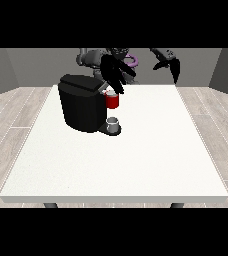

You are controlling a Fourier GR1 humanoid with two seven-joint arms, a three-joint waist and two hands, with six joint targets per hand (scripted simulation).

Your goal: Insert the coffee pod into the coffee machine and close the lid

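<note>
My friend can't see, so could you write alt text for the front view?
A black coffee machine stands on a white table, with a red thing at the machine. The hand at the view's left reaches over it; the hand at the view's right hangs beyond the table.

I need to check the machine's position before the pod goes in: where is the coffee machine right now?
In the front view the coffee machine stands on the white table, left of centre towards the far edge.

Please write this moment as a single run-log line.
coffee machine: on table | red thing at the machine | hand at the view's left: above it, fingers straight | hand at the view's right: raised
</note>
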